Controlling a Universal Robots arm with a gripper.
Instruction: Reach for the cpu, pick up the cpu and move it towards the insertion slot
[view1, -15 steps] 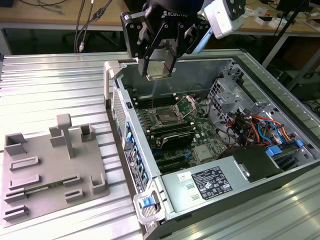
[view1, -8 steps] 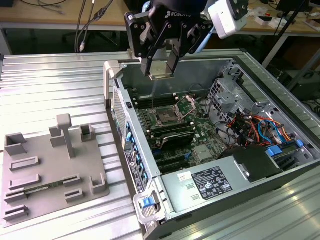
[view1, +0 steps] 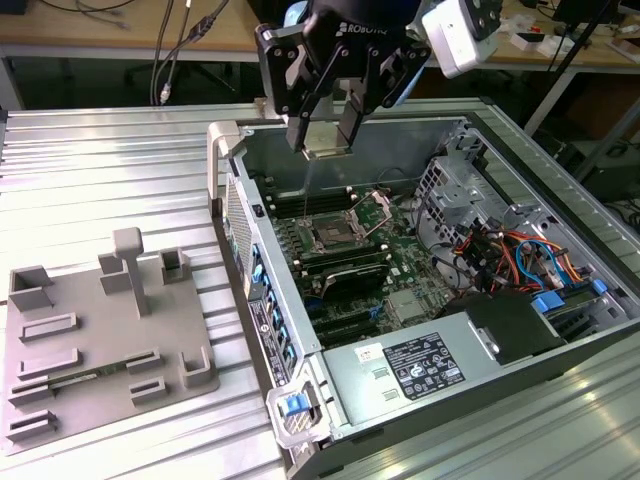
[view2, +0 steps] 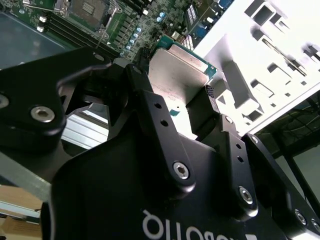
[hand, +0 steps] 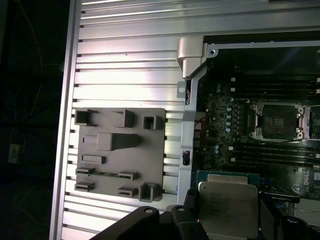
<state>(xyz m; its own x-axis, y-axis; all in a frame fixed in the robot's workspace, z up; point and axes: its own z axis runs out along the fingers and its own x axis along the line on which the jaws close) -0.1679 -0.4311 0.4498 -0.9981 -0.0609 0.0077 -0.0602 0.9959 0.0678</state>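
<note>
Carrying the cpu (view1: 328, 152) is the step we judge to be in hand: the reach and the pick-up look done. In the exterior view our gripper (view1: 328, 140) hangs above the open computer case (view1: 520, 345), its two fingers (view1: 300, 128) clamped on the chip's opposite edges, with the chip held clear of everything below it. In the first wrist view the cpu (hand: 229, 207) shows its silvery top plate and thin green rim, pinched between dark pads. The second wrist view gives the same grip from behind the gripper (view2: 177, 107).

The insertion slot (view1: 330, 237) sits on the green motherboard (view1: 400, 270), below the gripper and offset toward the case's open front; its metal frame appears open, the dark centre bare. The grey plastic fixture (view1: 100, 330) lies on the ribbed metal desk (view1: 90, 170), well apart on the exterior view's left.

What remains, we think, is closing that offset. It calls for keeping the chip level, lining its square outline up with the socket frame, and staying clear of the raised bracket and the case wall.
</note>
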